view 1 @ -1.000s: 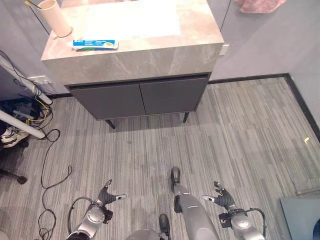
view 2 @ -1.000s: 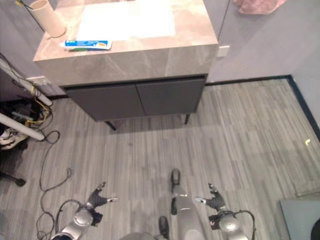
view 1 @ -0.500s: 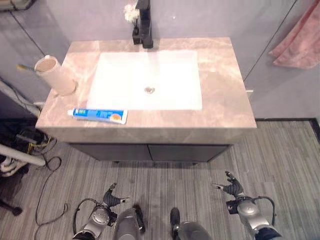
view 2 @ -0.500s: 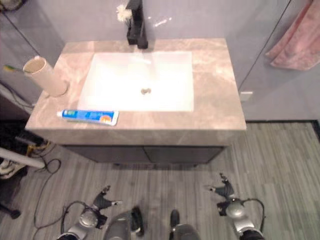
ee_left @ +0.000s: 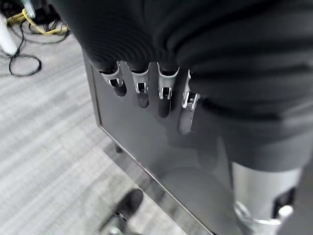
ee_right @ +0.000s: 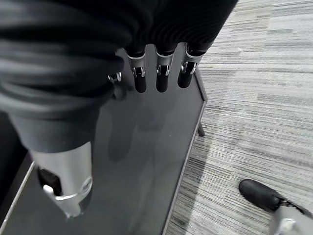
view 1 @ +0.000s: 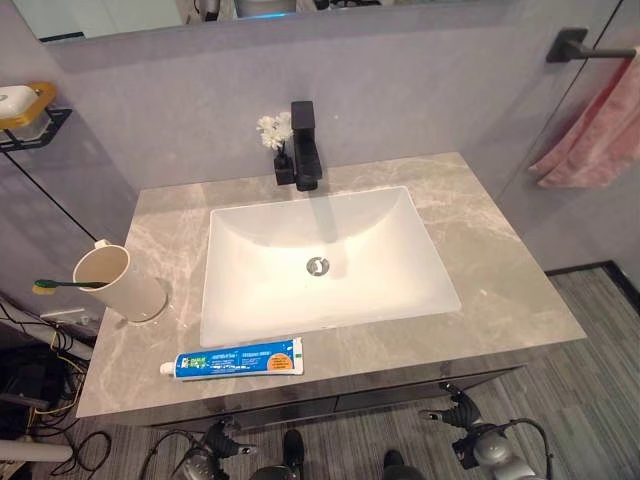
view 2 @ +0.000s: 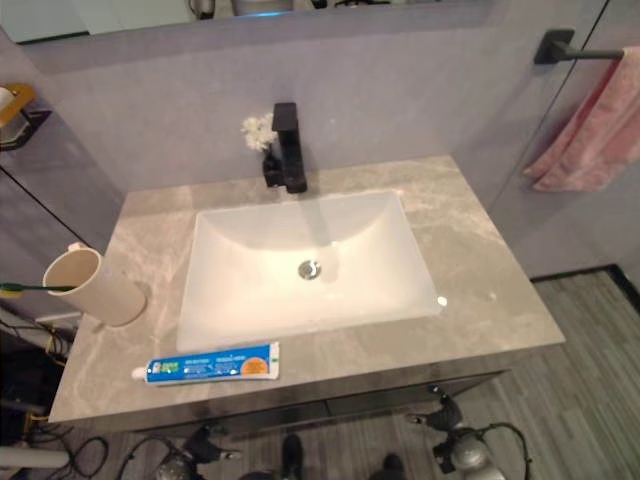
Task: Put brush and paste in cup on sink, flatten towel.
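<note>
A beige cup [view 1: 120, 285] stands at the left of the marble counter [view 1: 500, 290], with a green-tipped toothbrush [view 1: 58, 286] poking out of its mouth. A blue toothpaste tube [view 1: 235, 360] lies flat near the counter's front edge, before the white basin [view 1: 325, 260]. A pink towel [view 1: 590, 130] hangs bunched from a black bar [view 1: 575, 45] on the right wall. My left hand [view 1: 218, 440] and right hand [view 1: 460, 412] hang low in front of the cabinet, below the counter. Both are open and hold nothing, with fingers [ee_left: 142, 90] and fingers [ee_right: 156, 73] straight.
A black faucet [view 1: 305, 150] and a small vase of white flowers [view 1: 272, 132] stand behind the basin. A shelf with a soap dish [view 1: 25, 105] is on the left wall. The dark cabinet door [ee_left: 146, 147] is close before both hands.
The camera has come closer to the sink and looks higher, so the whole counter, wall and towel bar show. Cup, brush and tube lie as before. Both hands stay low and open.
</note>
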Tool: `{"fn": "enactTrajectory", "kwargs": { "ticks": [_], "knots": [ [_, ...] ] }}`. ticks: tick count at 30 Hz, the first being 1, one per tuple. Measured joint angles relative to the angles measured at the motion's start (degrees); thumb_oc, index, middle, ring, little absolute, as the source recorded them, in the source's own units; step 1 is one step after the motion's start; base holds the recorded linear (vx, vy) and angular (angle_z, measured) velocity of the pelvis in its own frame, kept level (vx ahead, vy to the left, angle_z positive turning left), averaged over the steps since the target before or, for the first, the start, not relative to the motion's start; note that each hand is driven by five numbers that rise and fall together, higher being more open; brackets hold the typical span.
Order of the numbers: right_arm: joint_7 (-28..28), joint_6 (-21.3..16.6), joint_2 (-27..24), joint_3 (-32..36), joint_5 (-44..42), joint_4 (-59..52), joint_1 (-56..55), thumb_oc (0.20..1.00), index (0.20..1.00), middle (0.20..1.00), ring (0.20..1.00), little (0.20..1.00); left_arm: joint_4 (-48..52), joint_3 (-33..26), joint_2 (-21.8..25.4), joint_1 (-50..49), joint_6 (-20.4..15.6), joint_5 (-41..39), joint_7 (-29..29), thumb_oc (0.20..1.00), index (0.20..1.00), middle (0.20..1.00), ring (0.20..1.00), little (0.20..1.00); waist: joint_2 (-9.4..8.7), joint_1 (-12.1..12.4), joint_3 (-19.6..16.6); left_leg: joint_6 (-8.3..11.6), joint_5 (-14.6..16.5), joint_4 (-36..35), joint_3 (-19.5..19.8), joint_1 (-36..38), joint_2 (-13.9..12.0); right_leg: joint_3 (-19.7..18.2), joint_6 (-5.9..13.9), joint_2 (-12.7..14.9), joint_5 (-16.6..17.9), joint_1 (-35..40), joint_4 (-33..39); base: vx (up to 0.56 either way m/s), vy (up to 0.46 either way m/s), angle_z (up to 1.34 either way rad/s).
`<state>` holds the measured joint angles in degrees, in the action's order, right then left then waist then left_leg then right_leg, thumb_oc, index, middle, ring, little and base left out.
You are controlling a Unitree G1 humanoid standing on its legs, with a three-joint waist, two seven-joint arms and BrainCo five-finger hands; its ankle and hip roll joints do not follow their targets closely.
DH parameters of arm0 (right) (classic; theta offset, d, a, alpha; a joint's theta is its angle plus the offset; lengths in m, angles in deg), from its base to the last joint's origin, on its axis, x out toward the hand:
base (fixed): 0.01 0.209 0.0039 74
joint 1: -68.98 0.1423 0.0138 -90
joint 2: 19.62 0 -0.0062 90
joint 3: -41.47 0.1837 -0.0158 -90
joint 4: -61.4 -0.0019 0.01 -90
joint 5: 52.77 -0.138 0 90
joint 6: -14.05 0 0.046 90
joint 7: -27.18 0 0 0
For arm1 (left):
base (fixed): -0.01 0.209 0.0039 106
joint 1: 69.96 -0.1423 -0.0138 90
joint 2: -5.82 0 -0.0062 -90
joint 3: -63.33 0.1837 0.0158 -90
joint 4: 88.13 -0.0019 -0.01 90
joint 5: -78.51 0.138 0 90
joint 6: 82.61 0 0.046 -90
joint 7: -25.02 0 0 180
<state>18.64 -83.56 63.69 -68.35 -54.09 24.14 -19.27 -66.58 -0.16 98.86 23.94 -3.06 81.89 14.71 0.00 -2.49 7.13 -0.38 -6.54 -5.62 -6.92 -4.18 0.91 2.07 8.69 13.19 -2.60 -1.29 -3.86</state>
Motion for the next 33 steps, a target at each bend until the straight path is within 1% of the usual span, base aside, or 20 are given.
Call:
{"fn": "enactTrajectory", "kwargs": {
  "ticks": [3, 7, 8, 10, 12, 13, 14, 17, 21, 22, 23, 24, 25, 26, 27, 28, 29, 30, 31, 33],
  "knots": [
    [0.0, 0.0, 0.5, -0.2, 0.6, -1.1, -1.7, 1.000, 1.000, 1.000, 1.000, 1.000, -0.2, -0.7, 0.0, 0.1, 0.0, 0.1, -0.2, 1.000, 1.000, 1.000, 1.000, 1.000, -0.89, 0.1, -1.0, -0.32, 0.2, 0.3, -0.8, -1.8, 0.9, 0.1, 0.02, 1.4, 0.1, -2.0, 0.4, -0.09, 0.197, -0.02],
    [-0.1, 0.0, 1.4, -0.6, 1.6, -1.7, -1.1, 1.000, 1.000, 1.000, 1.000, 1.000, -1.5, -1.7, -0.4, 0.3, -0.1, 0.1, -0.8, 1.000, 1.000, 1.000, 1.000, 1.000, -1.85, 0.0, -1.3, -0.39, 0.1, 0.2, -3.3, -3.8, 0.8, -0.6, 0.39, 1.8, 1.6, -4.9, 0.2, -0.05, 0.053, -0.14],
    [-0.1, -0.1, 2.2, -0.7, 1.6, -1.5, -1.2, 1.000, 1.000, 1.000, 1.000, 1.000, -2.6, -2.2, -0.3, 0.2, -0.1, 0.0, -0.8, 1.000, 1.000, 1.000, 1.000, 1.000, -2.40, 0.1, -1.2, -0.46, 0.1, 0.0, -3.5, -3.9, 0.7, -0.6, 1.29, 1.1, 2.7, -5.0, 0.3, -0.05, 0.020, -0.26],
    [-0.1, -0.1, 2.9, -2.0, 1.6, -0.6, -0.3, 1.000, 1.000, 1.000, 1.000, 1.000, -4.7, -4.2, -0.5, 0.4, 0.4, 0.0, -0.8, 1.000, 1.000, 1.000, 1.000, 1.000, -2.28, 0.1, -1.0, -0.57, 0.0, 0.0, -4.2, -3.7, -0.9, -1.7, 1.34, -0.5, 4.4, -6.2, -1.1, -0.02, -0.009, -0.29],
    [0.1, -0.2, 3.0, -3.7, 1.7, -0.7, -0.1, 1.000, 1.000, 1.000, 1.000, 1.000, -4.6, -5.8, -0.1, -0.4, 0.6, 0.0, -0.7, 1.000, 1.000, 1.000, 1.000, 1.000, -2.69, 0.9, -1.2, -0.53, 0.0, 0.0, -5.0, -3.4, -1.9, 0.2, 1.31, -1.3, 4.3, -6.0, -0.2, 0.01, -0.073, -0.26],
    [0.1, -0.2, 2.9, -4.5, 2.1, -0.7, -0.4, 1.000, 1.000, 1.000, 1.000, 1.000, -4.7, -6.1, 0.1, -0.7, 0.7, 0.0, -0.7, 1.000, 1.000, 1.000, 1.000, 1.000, -3.10, 1.2, -1.3, -0.42, 0.0, 0.0, -5.1, -3.3, -1.9, 1.2, 1.32, -1.1, 4.2, -5.0, 1.8, 0.04, -0.192, -0.12],
    [0.1, -0.2, 2.7, -4.6, 2.5, -0.6, -0.4, 1.000, 1.000, 1.000, 1.000, 1.000, -4.6, -6.5, -0.2, -1.1, 0.6, 0.0, -0.7, 1.000, 1.000, 1.000, 1.000, 1.000, -3.05, 1.7, -1.1, 0.42, -0.3, 0.0, -4.8, -3.3, -2.7, 2.0, 1.38, -1.8, 4.7, -3.0, 5.6, 0.05, -0.217, 0.01],
    [0.1, -0.2, 2.3, -4.5, 2.7, -0.5, 0.2, 1.000, 1.000, 1.000, 1.000, 1.000, -3.9, -7.9, -1.1, -2.5, 0.7, 0.0, -0.7, 1.000, 1.000, 1.000, 1.000, 1.000, -1.06, 2.1, -0.2, 2.53, -1.3, 0.1, -4.0, -3.5, -5.0, 1.9, 0.55, -5.0, 5.9, -1.5, 8.6, -0.01, -0.217, 0.04],
    [0.0, -0.3, -0.5, -4.5, 2.7, 0.2, 0.6, 1.000, 1.000, 1.000, 1.000, 1.000, 0.7, -7.1, -1.1, -2.8, 0.6, -0.1, -0.8, 1.000, 1.000, 1.000, 1.000, 1.000, 3.17, 2.6, 2.1, 5.67, -3.8, 0.3, 1.4, -5.5, -8.5, 5.6, -2.17, -9.6, 5.5, -0.6, 8.9, -0.05, -0.144, 0.46],
    [0.0, -0.3, -1.5, -4.4, 2.7, 0.9, 0.6, 1.000, 1.000, 1.000, 1.000, 1.000, 1.8, -6.8, -1.4, -2.8, 0.5, -0.1, -0.8, 1.000, 1.000, 1.000, 1.000, 1.000, 4.21, 2.8, 2.2, 5.94, -3.7, 0.3, 1.9, -6.1, -9.3, 6.5, -3.17, -10.3, 5.2, -0.7, 8.8, -0.13, -0.129, 0.39],
    [0.0, -0.5, -2.1, -4.4, 2.7, 1.8, 0.9, 1.000, 1.000, 1.000, 1.000, 1.000, 2.2, -6.5, -1.6, -3.1, 0.3, -0.2, -0.9, 1.000, 1.000, 1.000, 1.000, 1.000, 5.07, 3.8, 2.5, 5.95, -3.9, 0.7, 2.6, -6.2, -9.8, 6.7, -3.60, -11.5, 5.2, -0.7, 8.6, -0.12, -0.113, 0.25],
    [-0.2, -1.1, -2.6, -4.5, 2.7, 4.1, 1.7, 1.000, 1.000, 1.000, 1.000, 1.000, 2.9, -5.3, -1.6, -3.1, -0.1, -0.3, -1.0, 1.000, 1.000, 1.000, 1.000, 1.000, 6.32, 3.9, 2.7, 7.83, -4.5, 2.5, 5.5, -7.8, -10.5, 6.6, -4.36, -12.5, 4.2, -1.5, 7.3, -0.12, -0.045, 0.60],
    [-0.2, -0.7, -3.1, -4.4, 2.7, 7.5, 3.1, 1.000, 1.000, 1.000, 1.000, 1.000, 4.5, -5.1, -1.1, -2.0, -1.1, -0.6, -1.8, 1.000, 1.000, 1.000, 1.000, 1.000, 6.87, 4.0, 3.0, 13.08, -8.7, 2.4, 11.7, -10.4, -10.7, 7.0, -6.35, -13.2, 2.5, -4.0, 4.7, -0.19, 0.004, 0.95],
    [-0.2, -0.8, -3.4, -4.7, 2.7, 8.3, 3.8, 1.000, 1.000, 1.000, 1.000, 1.000, 6.5, -5.0, -0.5, -1.1, -1.7, -0.8, -2.5, 1.000, 1.000, 1.000, 1.000, 1.000, 4.30, 5.2, 4.2, 11.19, -13.7, 1.1, 18.2, -12.1, -8.4, 8.4, -8.74, -10.7, 2.3, -6.5, 2.7, -0.24, 0.034, 0.93],
    [-0.2, -0.8, -3.3, -4.4, 2.8, 7.6, 4.5, 1.000, 1.000, 1.000, 1.000, 1.000, 6.7, -5.1, 0.0, -1.2, -1.8, -0.7, -2.4, 1.000, 1.000, 1.000, 1.000, 1.000, 2.36, 5.3, 4.5, 11.83, -10.2, 2.7, 16.8, -11.5, -6.3, 8.5, -9.14, -8.3, 3.7, -6.4, 3.3, -0.16, 0.070, 0.69],
    [-0.2, -0.9, -3.8, -4.3, 2.8, 5.8, 4.3, 1.000, 1.000, 1.000, 1.000, 1.000, 7.2, -5.0, 0.5, -1.1, -1.7, -0.6, -2.4, 1.000, 1.000, 1.000, 1.000, 1.000, 1.06, 4.1, 4.4, 10.29, -5.7, 5.8, 7.8, -11.7, -6.7, 10.5, -8.83, -6.4, 5.4, -5.7, 5.2, -0.04, 0.118, 0.74],
    [-0.3, -1.0, -4.4, -4.2, 2.8, 4.5, 4.4, 1.000, 1.000, 1.000, 1.000, 1.000, 8.2, -4.9, 1.0, -0.8, -1.7, -0.5, -2.4, 1.000, 1.000, 1.000, 1.000, 1.000, 0.40, 2.6, 4.7, 9.62, -3.7, 8.1, 1.4, -11.5, -8.1, 12.6, -8.56, -5.7, 5.9, -4.7, 6.6, 0.04, 0.119, 1.13],
    [-0.4, -0.9, -4.9, -4.2, 2.8, 3.6, 4.2, 1.000, 1.000, 1.000, 1.000, 1.000, 10.8, -4.5, 1.8, -0.5, -1.9, 0.0, -2.4, 1.000, 1.000, 1.000, 1.000, 1.000, 1.79, 1.7, 4.2, 9.25, -1.4, 8.6, -1.6, -8.7, -10.6, 14.5, -8.38, -6.1, 6.1, -3.5, 7.1, 0.11, 0.252, 1.12],
    [-0.9, -0.9, -5.1, -3.9, 2.7, 3.0, 4.4, 1.000, 1.000, 1.000, 1.000, 1.000, 13.6, -1.9, 3.3, -0.3, -2.5, 1.7, -2.4, 1.000, 1.000, 1.000, 1.000, 1.000, 2.80, 1.5, 3.8, 9.70, -1.1, 4.6, 0.8, -4.2, -11.4, 15.9, -7.80, -6.8, 6.1, -2.8, 7.1, 0.11, 0.265, 0.83],
    [-1.3, -0.5, -5.0, -2.4, 2.6, 4.1, 5.5, 1.000, 1.000, 1.000, 1.000, 1.000, 14.2, -0.4, 3.5, 0.2, -3.8, 4.7, -2.3, 1.000, 1.000, 1.000, 1.000, 1.000, 3.78, 1.8, 3.5, 9.22, -1.1, 1.5, 1.8, 0.7, -10.3, 15.8, -6.52, -7.0, 5.9, -2.6, 6.6, 0.04, 0.312, 0.18]
  ]
}}
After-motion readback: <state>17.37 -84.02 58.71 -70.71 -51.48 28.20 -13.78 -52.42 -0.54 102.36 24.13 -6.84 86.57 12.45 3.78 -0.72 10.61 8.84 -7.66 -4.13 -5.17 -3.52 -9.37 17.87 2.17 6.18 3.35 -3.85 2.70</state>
